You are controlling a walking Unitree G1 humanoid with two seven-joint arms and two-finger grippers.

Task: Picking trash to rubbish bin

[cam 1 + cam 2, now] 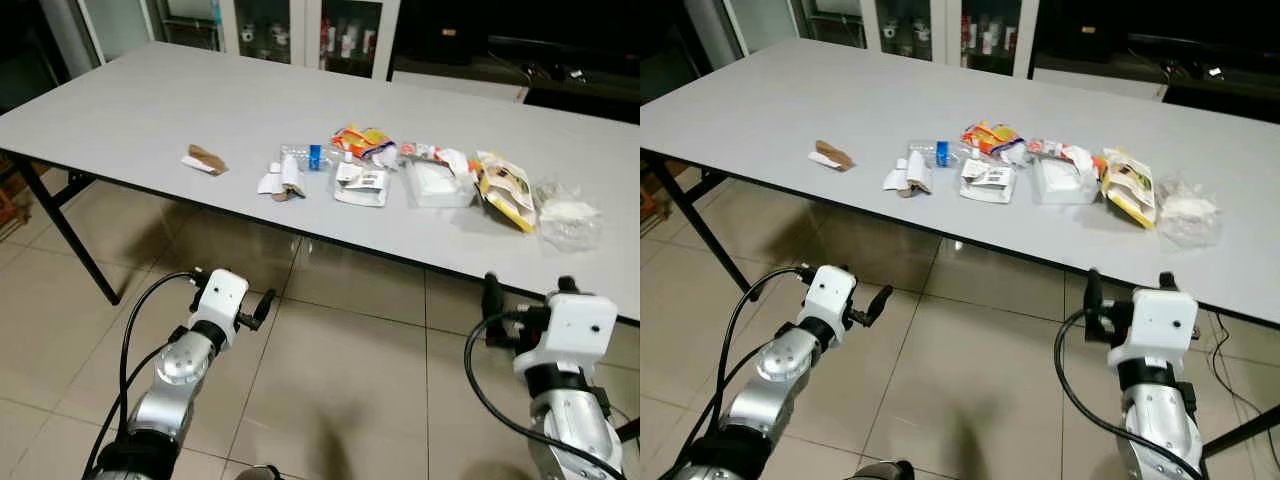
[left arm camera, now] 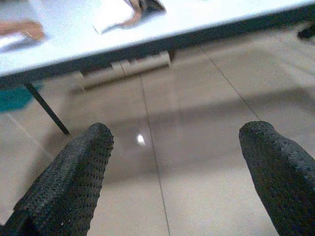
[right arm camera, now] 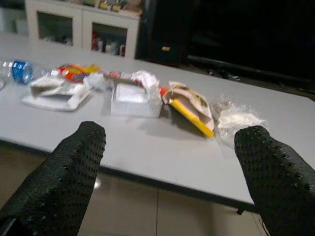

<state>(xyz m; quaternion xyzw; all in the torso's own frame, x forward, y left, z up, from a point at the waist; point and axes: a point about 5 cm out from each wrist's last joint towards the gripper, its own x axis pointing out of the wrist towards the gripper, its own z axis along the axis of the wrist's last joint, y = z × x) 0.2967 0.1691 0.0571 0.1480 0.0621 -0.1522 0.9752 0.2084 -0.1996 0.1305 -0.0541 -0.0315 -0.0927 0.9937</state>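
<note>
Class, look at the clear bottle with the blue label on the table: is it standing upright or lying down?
Lying down: the bottle rests flat on the table.

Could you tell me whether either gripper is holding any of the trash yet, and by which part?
Nothing is held. The left gripper and right gripper are both open and empty, short of the table where the trash lies.

Head stereo looks down at table [image 1: 150, 100]; wrist cameras low, facing table.
</note>
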